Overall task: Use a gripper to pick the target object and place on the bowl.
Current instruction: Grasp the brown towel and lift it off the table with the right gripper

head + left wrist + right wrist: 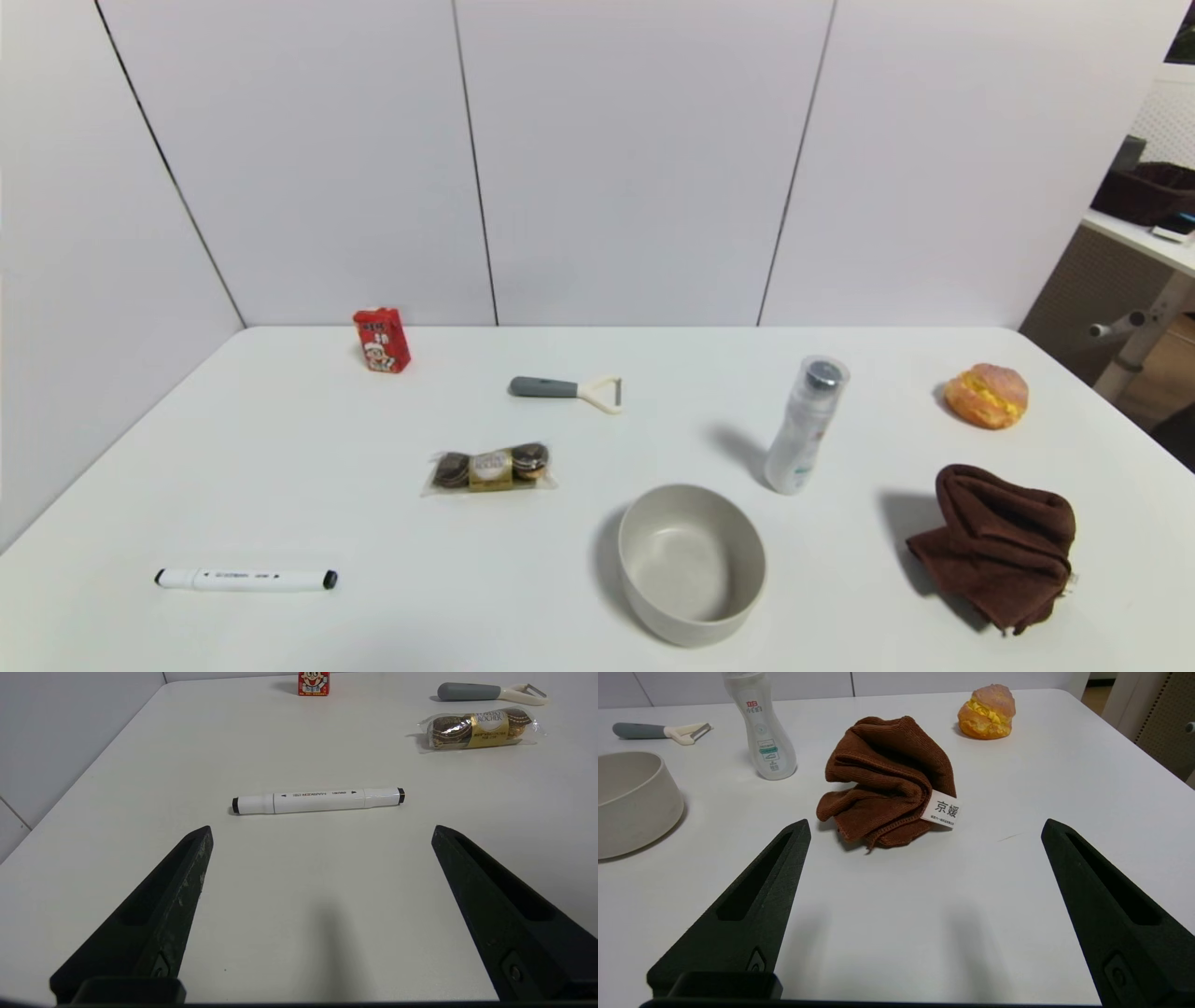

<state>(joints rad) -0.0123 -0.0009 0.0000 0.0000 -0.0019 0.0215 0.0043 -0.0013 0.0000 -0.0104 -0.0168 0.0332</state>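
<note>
The dark brown towel (999, 544) lies crumpled at the front right of the white table, with a white label (942, 809) on its near side. The off-white bowl (692, 563) stands empty to its left, at the front centre; it also shows in the right wrist view (630, 800). My right gripper (924, 828) is open and empty, low over the table just short of the towel (887, 777). My left gripper (322, 830) is open and empty, just short of a white marker. Neither gripper shows in the head view.
A white bottle (805, 425) stands between bowl and towel, farther back. An orange-yellow bun (986, 396) lies at the back right. A white marker (246, 580), a chocolate pack (489, 469), a peeler (567, 389) and a red carton (381, 340) lie on the left half.
</note>
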